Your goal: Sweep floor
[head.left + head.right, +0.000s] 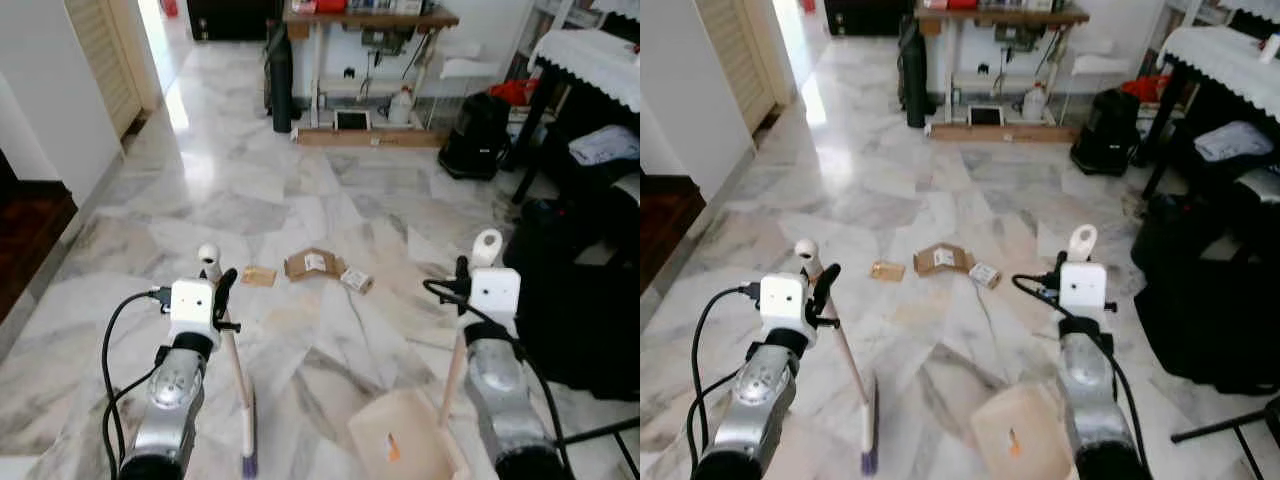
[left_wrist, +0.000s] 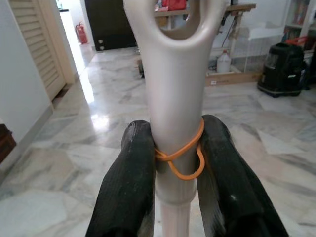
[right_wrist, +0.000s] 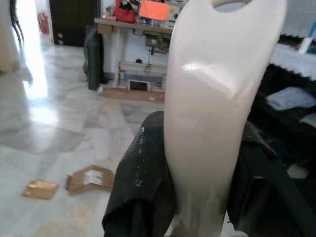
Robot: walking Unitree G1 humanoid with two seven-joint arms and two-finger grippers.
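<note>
My left gripper is shut on the pale broom handle, whose brush end rests on the marble floor near my feet. The left wrist view shows black fingers clamping the handle, with an orange rubber band around it. My right gripper is shut on the upright handle of a beige dustpan, seen close in the right wrist view. Ahead on the floor lie three cardboard scraps: a small tan piece, a folded box piece and a small carton.
Dark furniture stands close on my right, with a tripod leg by it. A black bag and a cloth-covered table are at the far right, a workbench at the back. A white wall runs along the left.
</note>
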